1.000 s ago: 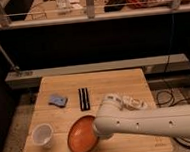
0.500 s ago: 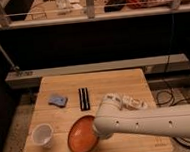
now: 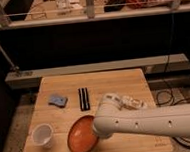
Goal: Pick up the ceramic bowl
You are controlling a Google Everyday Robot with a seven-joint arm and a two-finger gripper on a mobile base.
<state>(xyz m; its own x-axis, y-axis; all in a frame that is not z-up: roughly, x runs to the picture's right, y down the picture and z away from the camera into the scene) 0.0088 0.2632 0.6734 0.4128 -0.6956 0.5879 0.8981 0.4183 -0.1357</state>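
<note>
The table (image 3: 124, 83) is noted first. The ceramic bowl (image 3: 81, 136), wide, shallow and orange-red, is tilted at the near edge, beside a white cup (image 3: 42, 135). The hand (image 3: 97, 135) is largely hidden behind the arm at the bowl's right rim; its fingers are brought together, apparently pinching that rim. A full lift is judged outstanding.
</note>
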